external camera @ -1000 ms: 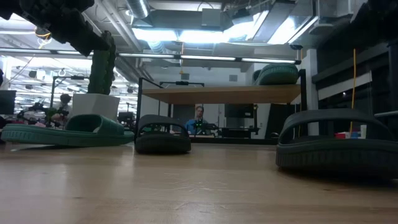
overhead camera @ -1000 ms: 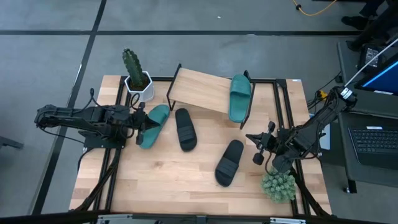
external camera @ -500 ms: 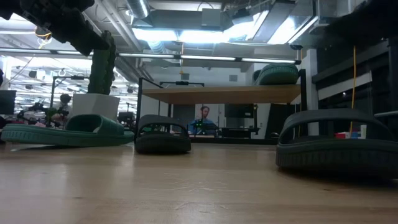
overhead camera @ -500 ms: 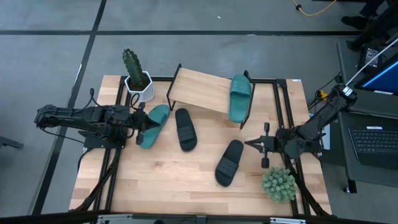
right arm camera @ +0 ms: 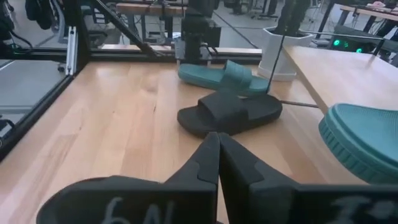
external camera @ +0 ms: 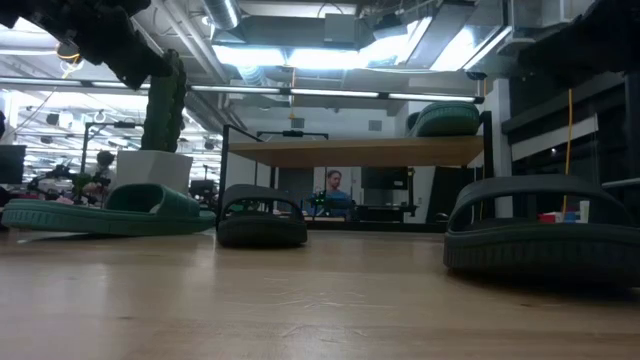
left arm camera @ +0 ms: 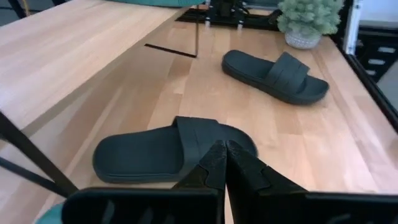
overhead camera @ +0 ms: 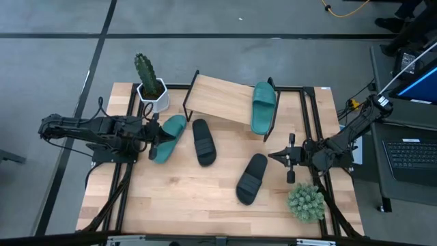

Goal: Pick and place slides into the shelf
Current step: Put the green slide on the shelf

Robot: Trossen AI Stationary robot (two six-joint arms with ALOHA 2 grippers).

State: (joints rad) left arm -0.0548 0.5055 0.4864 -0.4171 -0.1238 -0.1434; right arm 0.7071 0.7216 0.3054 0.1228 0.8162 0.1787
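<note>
One teal slide [overhead camera: 263, 107] lies on the right end of the slanted shelf [overhead camera: 222, 100]. The other teal slide [overhead camera: 168, 138] and a black slide [overhead camera: 203, 141] lie on the table in front of the shelf. A second black slide [overhead camera: 252, 178] lies right of centre. My left gripper [overhead camera: 154, 141] is shut and empty, raised over the near teal slide's left edge. It points at the first black slide [left arm camera: 172, 155]. My right gripper [overhead camera: 278, 156] is shut and empty, raised just right of the second black slide and pointing left [right arm camera: 217, 148].
A cactus in a white pot [overhead camera: 150, 87] stands at the far left, beside the shelf. A small green plant [overhead camera: 305, 203] stands at the near right, close under my right arm. The near middle of the wooden tabletop [overhead camera: 184, 198] is bare. A person shows far behind the table [external camera: 334, 186].
My right gripper has turned at the wrist until it points level toward the table's left. It has hardly shifted otherwise. The slides have not moved.
</note>
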